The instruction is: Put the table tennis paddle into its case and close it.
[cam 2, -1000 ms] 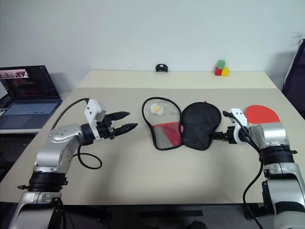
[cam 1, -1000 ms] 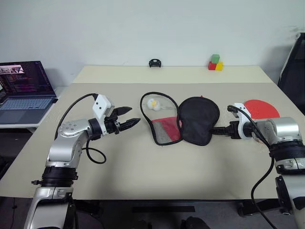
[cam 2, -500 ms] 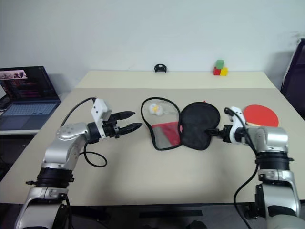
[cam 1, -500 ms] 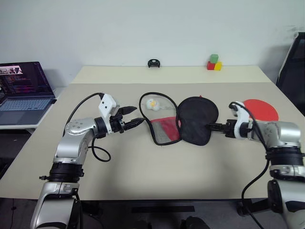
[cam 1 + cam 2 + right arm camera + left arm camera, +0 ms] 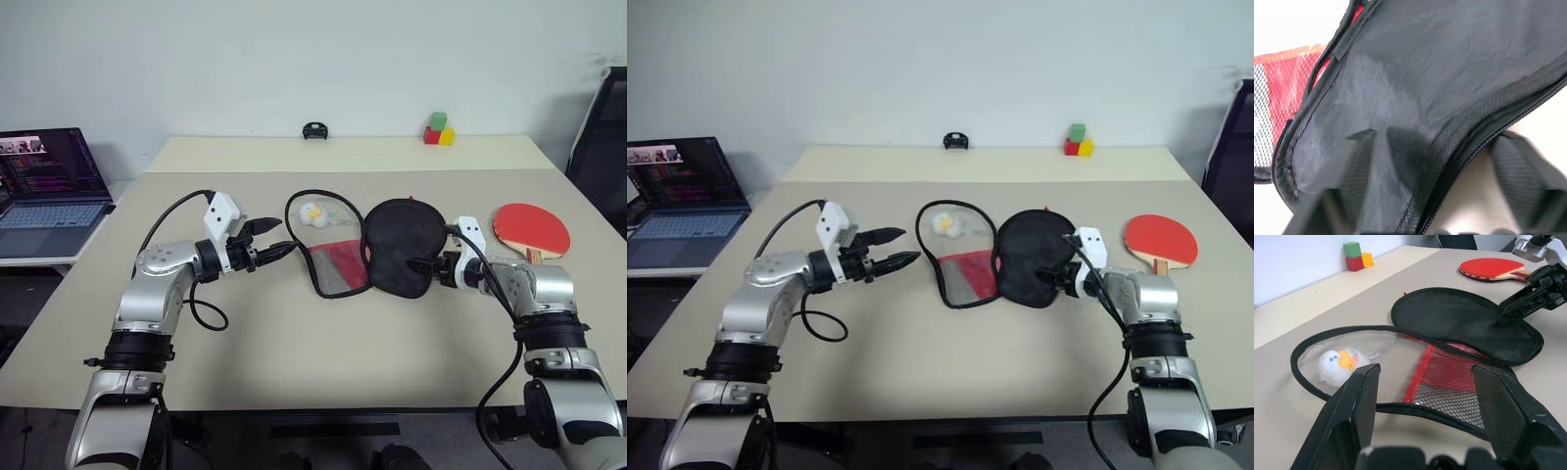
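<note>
The case (image 5: 377, 245) lies open at the centre of the table (image 5: 294, 343), in the middle of the left eye view. Its black half (image 5: 405, 245) is on the right. The other half, with a clear window and a red mesh pocket (image 5: 338, 264), is on the left, and the black zipper edge runs around both. Under the clear window there is a small white toy (image 5: 313, 212) with an orange beak.

The paddle (image 5: 532, 229) lies flat in the right part of the frame, red face up, with its handle pointing toward the lower edge. It is outside the case and near it, and no gripper touches it.

The right gripper (image 5: 427, 266) is at the right rim of the black half. In the right wrist view its two fingers (image 5: 1359, 169) stand apart, one over the black fabric and one beyond the zipper edge, so the rim is between them. I cannot tell if they already press on it.

The left gripper (image 5: 268, 239) hovers in the centre left of the frame, just beside the clear half of the case. Its fingers are spread and hold nothing.

A laptop (image 5: 44, 186) stands at the left edge. At the far edge of the table are coloured blocks (image 5: 437, 130) in the upper right and a small black object (image 5: 315, 129) in the upper centre.
</note>
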